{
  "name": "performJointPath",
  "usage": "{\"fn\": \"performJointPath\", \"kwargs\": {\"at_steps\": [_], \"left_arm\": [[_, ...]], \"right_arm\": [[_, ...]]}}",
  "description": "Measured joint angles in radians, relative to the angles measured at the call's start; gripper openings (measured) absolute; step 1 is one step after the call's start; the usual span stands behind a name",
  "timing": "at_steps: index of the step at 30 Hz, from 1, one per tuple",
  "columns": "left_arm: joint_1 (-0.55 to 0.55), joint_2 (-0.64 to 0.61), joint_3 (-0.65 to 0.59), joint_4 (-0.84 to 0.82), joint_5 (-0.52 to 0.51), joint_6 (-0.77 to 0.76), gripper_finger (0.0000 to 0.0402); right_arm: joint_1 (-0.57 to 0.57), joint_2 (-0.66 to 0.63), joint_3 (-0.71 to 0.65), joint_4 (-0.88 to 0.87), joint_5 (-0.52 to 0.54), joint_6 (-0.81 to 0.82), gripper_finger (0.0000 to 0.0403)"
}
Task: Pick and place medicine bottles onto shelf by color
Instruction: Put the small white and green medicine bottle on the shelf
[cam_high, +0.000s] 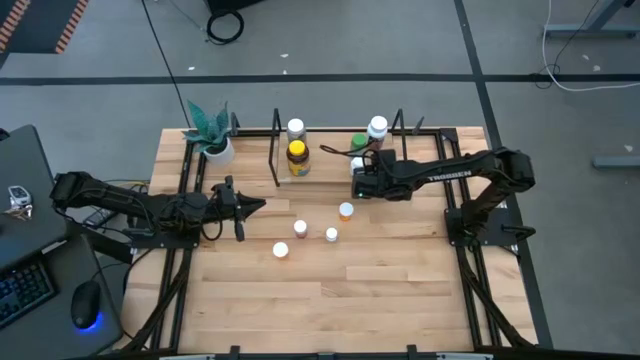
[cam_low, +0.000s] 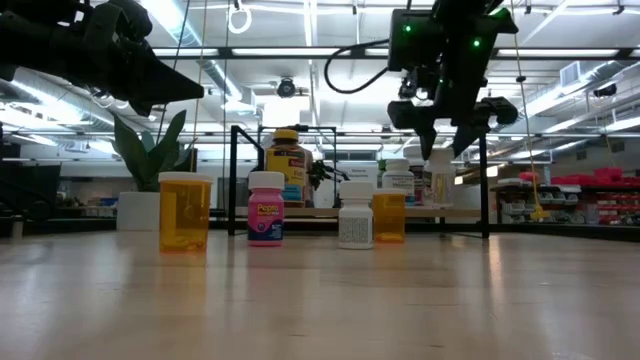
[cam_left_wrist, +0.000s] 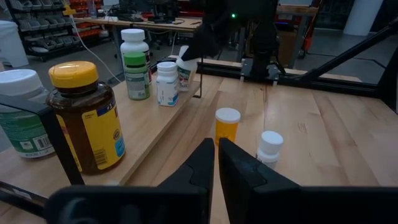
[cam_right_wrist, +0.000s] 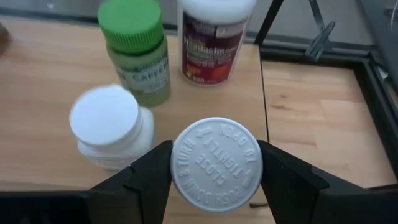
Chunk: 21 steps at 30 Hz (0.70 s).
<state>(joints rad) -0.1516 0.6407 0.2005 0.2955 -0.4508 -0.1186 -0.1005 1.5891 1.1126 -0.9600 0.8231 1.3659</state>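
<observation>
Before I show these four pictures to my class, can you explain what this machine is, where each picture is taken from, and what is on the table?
It is a robot with two dark arms at a wooden table, each ending in a two-finger claw. One picture looks straight down, one looks level across the tabletop, and two come from cameras on the arms' wrists. The right claw is shut on a white-capped bottle, held above the shelf, where other medicine bottles stand, including a green-capped one. The left claw is shut, holds nothing and waits at the table's left. Four small bottles stand loose on the table, and a potted plant sits at the back corner.
</observation>
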Motion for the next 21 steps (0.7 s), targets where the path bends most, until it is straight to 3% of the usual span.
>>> {"fn": "performJointPath", "kwargs": {"at_steps": [15, 21], "left_arm": [[0.0, 0.0, 0.0, 0.001, 0.0, -0.001, 0.003], [0.0, 0.0, 0.0, 0.0, 0.0, 0.0, 0.0033]], "right_arm": [[0.0, 0.028, 0.001, 0.009, 0.001, 0.0, 0.0225], [-0.002, 0.031, -0.001, 0.006, -0.005, 0.0, 0.0244]]}}
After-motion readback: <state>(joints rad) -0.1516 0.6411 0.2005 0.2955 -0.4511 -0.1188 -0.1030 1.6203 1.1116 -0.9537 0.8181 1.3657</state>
